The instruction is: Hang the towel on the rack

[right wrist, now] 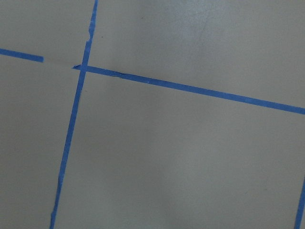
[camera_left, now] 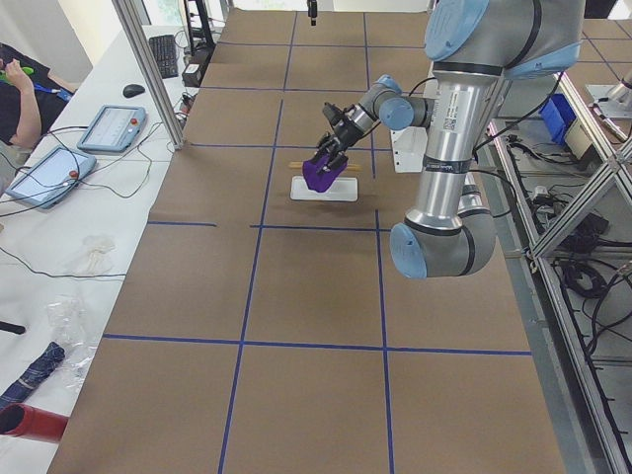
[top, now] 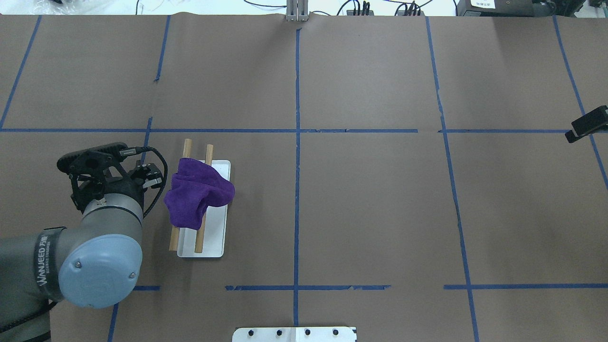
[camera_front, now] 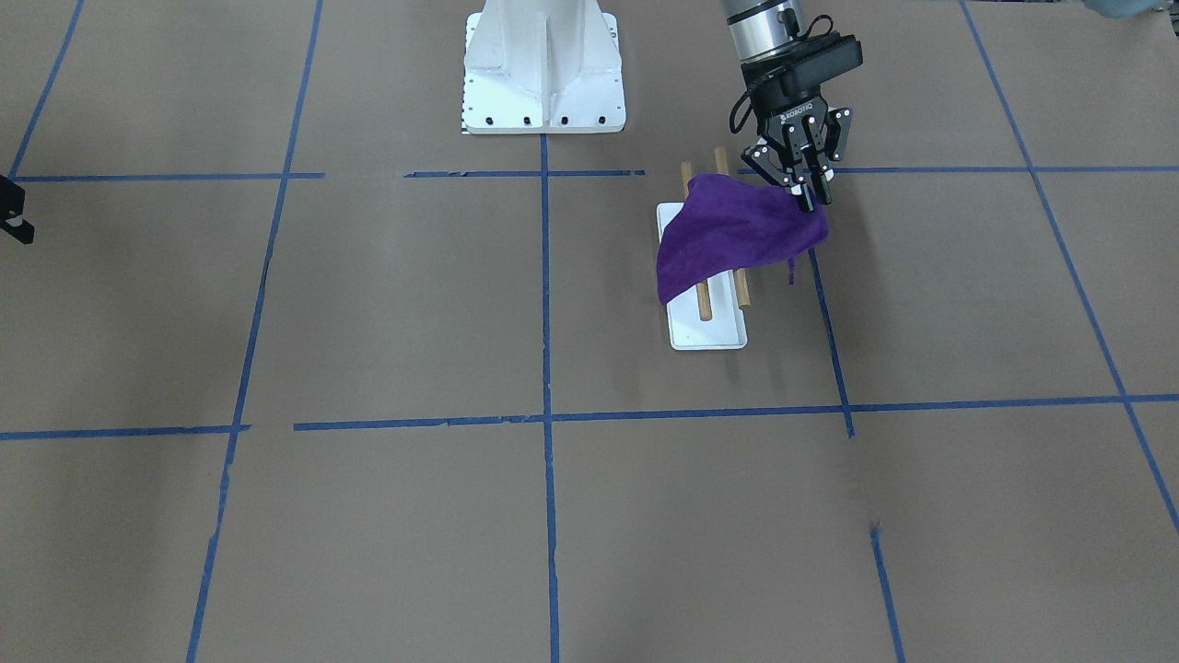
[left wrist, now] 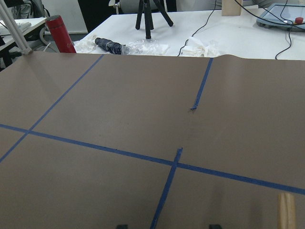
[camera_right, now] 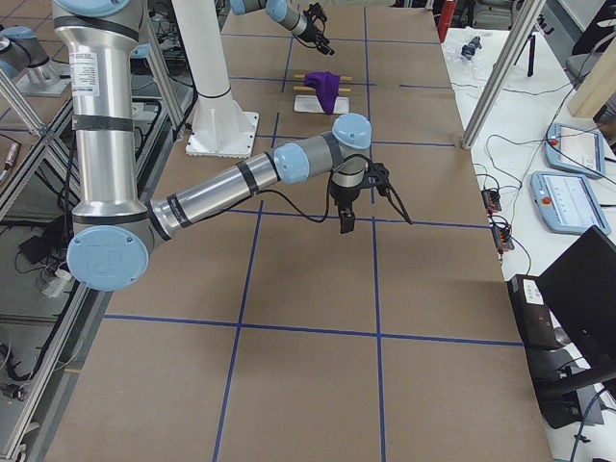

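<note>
Purple towel [camera_front: 728, 235] is draped over the rack [camera_front: 709, 331] on the surface [camera_front: 414, 304]; a corner is being released by the left gripper [camera_front: 809, 195], fingers opening. Only release is judged to remain.

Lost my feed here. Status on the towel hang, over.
Left claw opening on corner of purple cloth towel. Towel draped across both wooden rods of the white-based rack. Right claw open, far off. Nothing seen in the way.
</note>
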`<move>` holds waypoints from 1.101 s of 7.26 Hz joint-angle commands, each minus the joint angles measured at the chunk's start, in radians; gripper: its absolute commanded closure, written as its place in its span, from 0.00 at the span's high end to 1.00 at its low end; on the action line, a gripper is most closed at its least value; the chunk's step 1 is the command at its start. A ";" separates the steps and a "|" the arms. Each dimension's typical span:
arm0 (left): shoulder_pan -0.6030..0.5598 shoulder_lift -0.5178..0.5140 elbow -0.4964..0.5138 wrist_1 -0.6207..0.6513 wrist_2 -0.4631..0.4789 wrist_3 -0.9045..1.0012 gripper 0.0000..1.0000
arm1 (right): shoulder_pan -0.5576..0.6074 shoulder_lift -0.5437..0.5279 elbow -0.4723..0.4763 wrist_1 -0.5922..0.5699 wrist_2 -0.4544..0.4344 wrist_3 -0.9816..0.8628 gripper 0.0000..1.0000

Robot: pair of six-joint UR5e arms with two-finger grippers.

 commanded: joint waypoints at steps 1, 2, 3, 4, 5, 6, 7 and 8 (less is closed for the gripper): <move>-0.039 -0.008 -0.036 -0.028 -0.006 0.080 1.00 | 0.002 -0.004 -0.002 0.002 -0.023 -0.008 1.00; -0.076 -0.008 -0.041 -0.092 -0.119 0.211 1.00 | 0.012 -0.012 -0.015 0.006 -0.025 -0.008 1.00; -0.176 -0.024 -0.038 -0.129 -0.270 0.385 1.00 | 0.029 -0.013 -0.028 0.006 -0.022 -0.010 1.00; -0.270 -0.048 -0.030 -0.132 -0.366 0.533 1.00 | 0.043 -0.013 -0.043 0.008 -0.019 -0.011 1.00; -0.350 -0.062 -0.004 -0.132 -0.453 0.659 1.00 | 0.061 -0.013 -0.060 0.008 -0.019 -0.023 1.00; -0.461 -0.080 0.052 -0.167 -0.580 0.793 1.00 | 0.107 -0.013 -0.102 0.006 -0.016 -0.104 1.00; -0.557 -0.081 0.123 -0.239 -0.731 0.897 1.00 | 0.152 -0.015 -0.153 0.006 -0.019 -0.228 1.00; -0.646 -0.081 0.192 -0.276 -0.860 0.978 1.00 | 0.198 -0.016 -0.202 0.008 -0.019 -0.296 1.00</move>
